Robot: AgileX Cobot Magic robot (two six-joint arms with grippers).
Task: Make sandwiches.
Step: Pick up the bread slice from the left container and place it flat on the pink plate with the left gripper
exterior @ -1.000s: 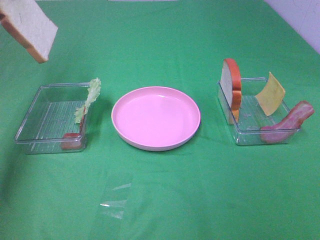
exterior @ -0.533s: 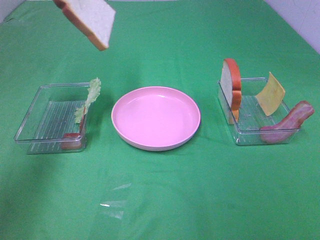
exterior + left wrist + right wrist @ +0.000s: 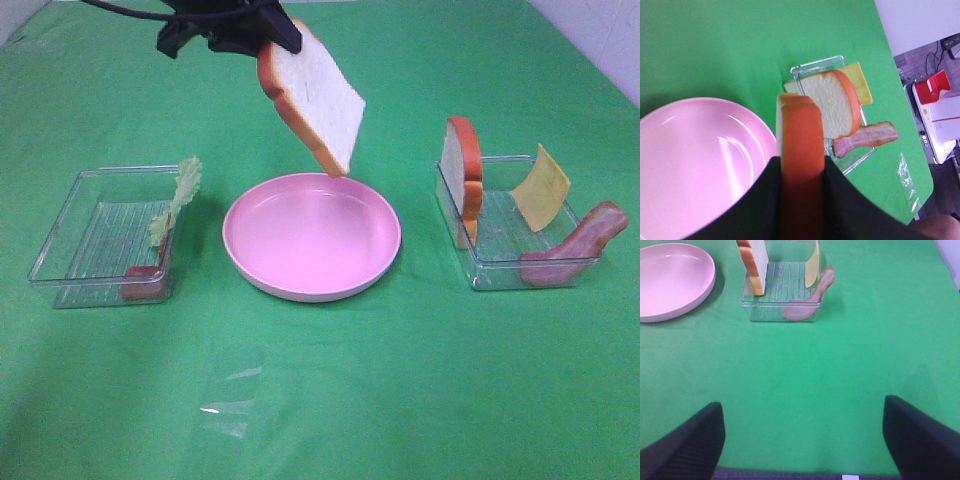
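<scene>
My left gripper [image 3: 268,32] is shut on a white bread slice [image 3: 318,100] with an orange-brown crust, which hangs tilted in the air over the far edge of the round pink plate [image 3: 240,262]. In the left wrist view the slice's crust [image 3: 800,150] runs between the two black fingers [image 3: 757,210], with the plate [image 3: 695,165] below. A second bread slice [image 3: 465,175] stands upright in the right tray [image 3: 500,275], beside a yellow cheese square [image 3: 541,187] and a bacon strip [image 3: 575,248]. My right gripper [image 3: 805,440] is open over bare green cloth, well short of that tray [image 3: 780,312].
The left clear tray [image 3: 70,250] holds a pale green lettuce leaf [image 3: 178,195] leaning on its right wall and a reddish bacon piece [image 3: 143,282] in the near corner. A scrap of clear plastic film [image 3: 228,400] lies on the green cloth in front of the plate.
My left gripper has carried the bread slice to the right, from above the left tray to over the plate's far edge, and has come into view. Everything else is unmoved.
</scene>
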